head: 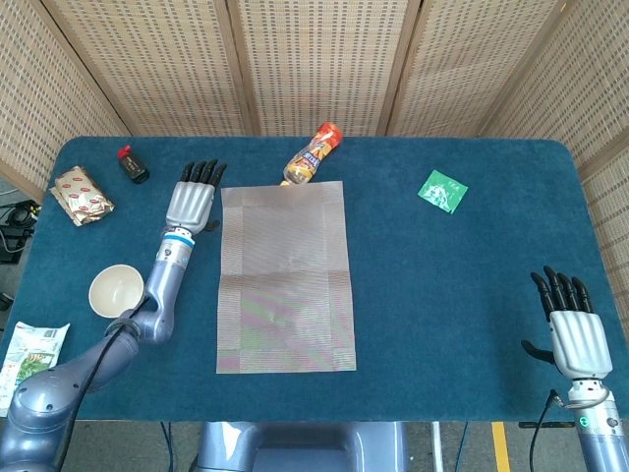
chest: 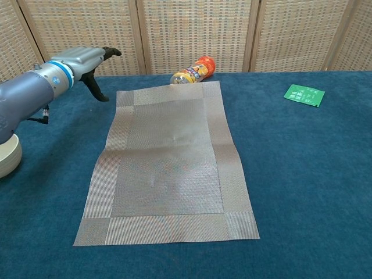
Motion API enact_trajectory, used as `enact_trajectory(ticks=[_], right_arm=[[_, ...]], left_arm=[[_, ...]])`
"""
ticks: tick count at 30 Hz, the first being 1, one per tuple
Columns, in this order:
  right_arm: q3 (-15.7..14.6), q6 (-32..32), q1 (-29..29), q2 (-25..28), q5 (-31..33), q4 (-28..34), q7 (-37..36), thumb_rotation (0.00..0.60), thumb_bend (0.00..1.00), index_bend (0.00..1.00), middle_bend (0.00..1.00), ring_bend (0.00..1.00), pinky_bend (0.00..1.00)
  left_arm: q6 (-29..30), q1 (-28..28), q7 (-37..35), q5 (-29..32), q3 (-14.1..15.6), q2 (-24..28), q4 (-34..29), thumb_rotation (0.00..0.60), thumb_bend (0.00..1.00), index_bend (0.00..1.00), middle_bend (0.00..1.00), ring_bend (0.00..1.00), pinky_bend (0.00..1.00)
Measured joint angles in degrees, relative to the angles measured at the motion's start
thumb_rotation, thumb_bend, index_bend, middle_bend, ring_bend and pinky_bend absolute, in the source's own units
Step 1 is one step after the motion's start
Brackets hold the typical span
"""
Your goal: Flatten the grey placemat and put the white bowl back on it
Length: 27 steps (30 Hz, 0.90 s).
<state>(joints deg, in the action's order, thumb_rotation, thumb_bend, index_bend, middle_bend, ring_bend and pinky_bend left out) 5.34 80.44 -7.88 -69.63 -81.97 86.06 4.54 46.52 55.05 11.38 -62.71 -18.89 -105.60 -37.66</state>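
The grey placemat (head: pixel 285 276) (chest: pixel 168 163) lies spread flat in the middle of the blue table, its far edge touching a lying bottle. The white bowl (head: pixel 116 289) stands on the table left of the mat; in the chest view only its rim (chest: pixel 8 157) shows at the left edge. My left hand (head: pixel 191 204) (chest: pixel 81 61) hovers just past the mat's far left corner, fingers straight and apart, holding nothing. My right hand (head: pixel 575 334) hovers near the table's front right corner, fingers spread, empty.
An orange-capped bottle (head: pixel 313 154) (chest: pixel 193 71) lies at the mat's far edge. A green packet (head: pixel 442 190) (chest: pixel 304 94) sits at the back right. A small dark bottle (head: pixel 132 163), a red snack pack (head: pixel 81 194) and a green-white bag (head: pixel 29 354) lie on the left.
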Motion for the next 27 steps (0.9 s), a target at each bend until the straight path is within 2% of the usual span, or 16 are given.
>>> enact_trajectory(ticks=[9, 16, 22, 27], right_arm=[[-1.14, 0.43, -0.01, -0.26, -2.18, 0.42, 0.36, 0.6, 0.1, 0.01, 0.0, 0.0, 0.0], [-2.43, 1.11, 0.3, -0.32, -4.24, 0.83, 0.62, 0.6, 0.08, 0.01, 0.0, 0.0, 0.0], [-3.36, 1.48, 0.23, -0.61, -6.48, 0.79, 0.55, 0.6, 0.05, 0.01, 0.0, 0.0, 0.0], [-4.25, 1.64, -0.04, -1.38, -8.45, 0.18, 0.31, 0.6, 0.03, 0.01, 0.0, 0.0, 0.0]], left_arm=[[10.81, -9.99, 2.66, -3.14, 4.16, 12.46, -25.33, 0.6, 0.2, 0.0, 0.0, 0.0, 0.0], [22.65, -21.6, 6.61, -6.51, 10.85, 23.43, -46.01, 0.6, 0.2, 0.0, 0.0, 0.0, 0.0], [32.21, -30.79, 9.86, -10.31, 17.78, 29.09, -55.15, 0.6, 0.2, 0.0, 0.0, 0.0, 0.0], [39.73, -36.8, 11.48, -15.12, 21.67, 31.37, -59.51, 0.6, 0.2, 0.0, 0.0, 0.0, 0.0]])
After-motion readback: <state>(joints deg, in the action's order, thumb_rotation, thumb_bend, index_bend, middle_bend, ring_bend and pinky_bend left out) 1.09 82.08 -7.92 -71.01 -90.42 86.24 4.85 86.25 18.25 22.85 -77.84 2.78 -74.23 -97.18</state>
